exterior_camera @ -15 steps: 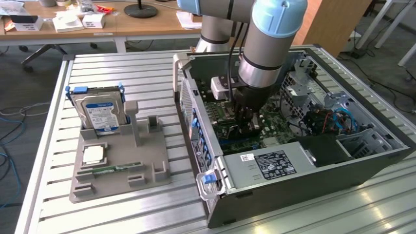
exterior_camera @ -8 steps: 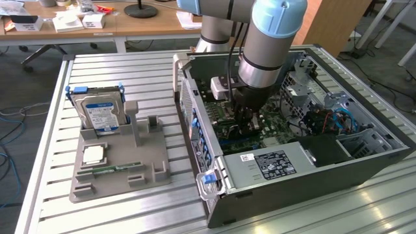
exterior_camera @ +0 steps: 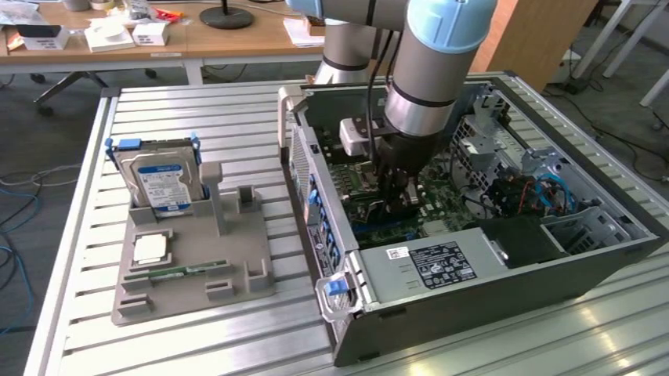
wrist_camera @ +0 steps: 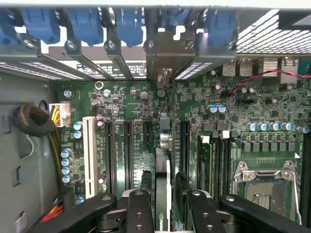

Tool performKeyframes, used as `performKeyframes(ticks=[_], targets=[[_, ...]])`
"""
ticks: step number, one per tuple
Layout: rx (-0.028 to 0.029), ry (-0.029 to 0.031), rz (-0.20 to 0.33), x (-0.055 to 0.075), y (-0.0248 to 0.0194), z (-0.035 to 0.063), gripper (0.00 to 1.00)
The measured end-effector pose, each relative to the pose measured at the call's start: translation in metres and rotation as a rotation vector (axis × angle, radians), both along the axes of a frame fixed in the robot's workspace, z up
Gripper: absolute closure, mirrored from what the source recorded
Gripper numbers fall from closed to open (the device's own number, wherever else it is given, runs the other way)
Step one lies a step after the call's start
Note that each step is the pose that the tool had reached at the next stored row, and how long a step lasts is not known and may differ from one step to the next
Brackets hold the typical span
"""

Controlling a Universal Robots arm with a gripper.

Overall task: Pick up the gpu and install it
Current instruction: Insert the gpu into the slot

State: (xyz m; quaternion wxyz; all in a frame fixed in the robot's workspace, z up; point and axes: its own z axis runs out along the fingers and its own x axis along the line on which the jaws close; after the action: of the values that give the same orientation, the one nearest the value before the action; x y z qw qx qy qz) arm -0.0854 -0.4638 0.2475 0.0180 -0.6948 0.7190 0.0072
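The gpu (wrist_camera: 163,179) stands on edge in a slot of the green motherboard (wrist_camera: 121,111), seen edge-on, with its metal bracket (wrist_camera: 167,60) against the case's rear wall. My gripper (wrist_camera: 170,213) straddles the card's near end, and the black fingers (wrist_camera: 139,213) stand a little apart from the card on either side, so it is open. In the exterior view the gripper (exterior_camera: 397,200) reaches down into the open computer case (exterior_camera: 502,282), over the motherboard, and the arm hides the card.
A grey fixture (exterior_camera: 193,290) on the slatted table at the exterior view's left holds a silver hard drive (exterior_camera: 159,182), a small chip (exterior_camera: 152,249) and a green memory stick (exterior_camera: 188,271). Case walls, a power supply (exterior_camera: 439,262), cables and blue slot latches (wrist_camera: 87,24) crowd the gripper.
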Motion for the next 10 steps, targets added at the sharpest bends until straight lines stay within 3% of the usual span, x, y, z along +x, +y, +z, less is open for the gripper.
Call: performKeyframes(ticks=[10], targets=[[0.0001, -0.0001, 0.000, 0.000, 0.0000, 0.0258, 0.67]])
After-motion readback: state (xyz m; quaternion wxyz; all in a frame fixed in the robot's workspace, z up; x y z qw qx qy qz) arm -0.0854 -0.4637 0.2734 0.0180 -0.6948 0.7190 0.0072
